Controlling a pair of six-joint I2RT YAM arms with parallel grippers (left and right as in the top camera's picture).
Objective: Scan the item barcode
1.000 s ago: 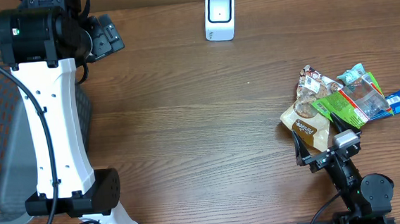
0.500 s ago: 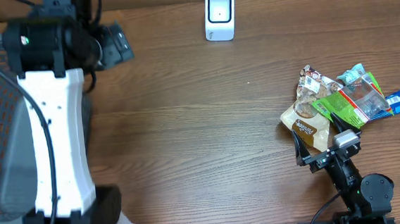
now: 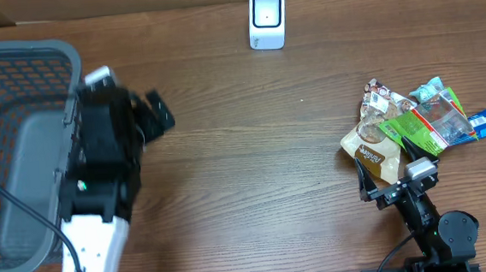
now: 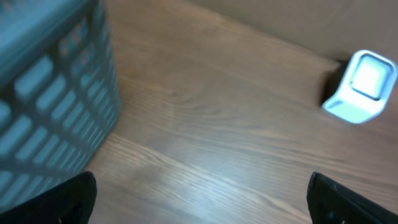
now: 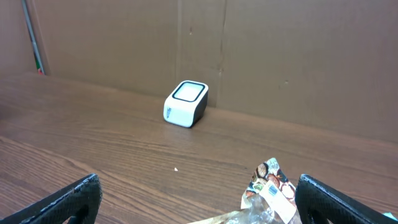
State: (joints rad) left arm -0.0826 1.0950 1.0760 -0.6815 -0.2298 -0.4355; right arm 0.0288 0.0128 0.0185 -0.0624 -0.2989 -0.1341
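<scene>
A pile of snack packets lies at the table's right: a brown bag [image 3: 371,153], a green packet [image 3: 416,130] and a blue one [image 3: 482,124]. The white barcode scanner [image 3: 267,19] stands at the far middle edge, and also shows as the scanner [image 4: 360,87] and the scanner [image 5: 186,104] in the wrist views. My right gripper [image 3: 388,165] stands open just in front of the pile; the tip of a packet [image 5: 271,186] lies between its spread fingers, untouched. My left gripper [image 3: 154,115] is open and empty next to the basket, over bare wood [image 4: 202,205].
A grey mesh basket [image 3: 14,58] fills the left side, and its wall [image 4: 56,87] is close by in the left wrist view. A cardboard wall [image 5: 280,56] runs behind the scanner.
The left arm has swung from the far-left corner toward the front, so its gripper now sits lower beside the basket. The right arm and the packets have not moved.
</scene>
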